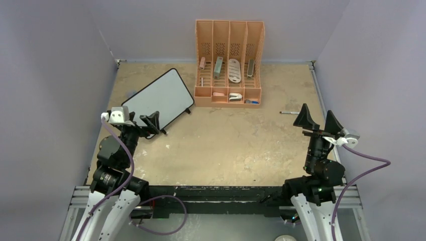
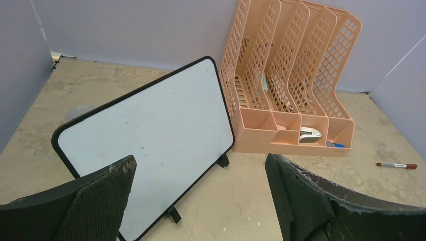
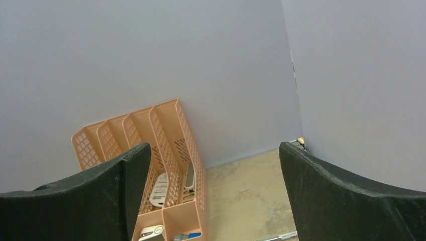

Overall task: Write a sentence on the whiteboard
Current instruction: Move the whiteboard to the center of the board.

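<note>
The small white rectangular whiteboard (image 1: 158, 99) (image 2: 150, 133) with a thin black frame stands tilted on black feet at the tabletop's (image 1: 226, 145) 10 o'clock area, its face plain white. The left hand (image 1: 142, 122) (image 2: 200, 160) is released, fingers spread wide, with the board just beyond at its 12 o'clock. An orange plastic lattice organizer (image 1: 228, 60) (image 2: 291, 75) (image 3: 166, 150) sits at the board's 2 o'clock. The right hand (image 1: 317, 118) (image 3: 215, 148) is also released, well apart from the board, a slim marker pen (image 1: 290, 112) (image 2: 397, 164) lying near its 11 o'clock
</note>
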`<control>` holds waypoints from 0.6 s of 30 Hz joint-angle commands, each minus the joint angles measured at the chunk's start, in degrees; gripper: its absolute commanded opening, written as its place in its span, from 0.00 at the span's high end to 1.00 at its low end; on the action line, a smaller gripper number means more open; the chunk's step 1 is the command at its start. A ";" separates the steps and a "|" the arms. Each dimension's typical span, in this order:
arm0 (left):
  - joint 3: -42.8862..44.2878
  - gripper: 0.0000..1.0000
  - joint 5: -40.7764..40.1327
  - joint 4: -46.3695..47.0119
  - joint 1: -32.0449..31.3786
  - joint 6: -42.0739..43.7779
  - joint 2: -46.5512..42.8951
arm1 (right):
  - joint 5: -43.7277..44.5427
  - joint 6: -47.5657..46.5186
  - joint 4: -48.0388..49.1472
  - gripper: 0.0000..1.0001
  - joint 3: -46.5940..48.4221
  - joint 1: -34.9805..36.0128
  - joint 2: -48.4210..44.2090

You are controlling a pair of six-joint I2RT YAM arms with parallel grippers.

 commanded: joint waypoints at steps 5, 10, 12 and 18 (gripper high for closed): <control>2.71 0.01 1.62 0.36 0.53 -1.55 1.90 | 0.45 -0.04 2.49 0.01 0.32 -0.22 -0.97; 4.94 0.00 -0.70 -3.74 0.53 -4.39 5.88 | 0.45 -0.08 2.32 0.01 0.27 -0.21 -0.59; 6.95 0.00 -1.39 -6.97 0.53 -5.94 8.34 | 0.45 -0.08 2.31 0.01 0.39 -0.24 -0.36; 10.34 0.00 -6.69 -15.44 0.53 -13.61 14.09 | 0.10 0.03 2.22 0.01 0.38 -0.08 -0.29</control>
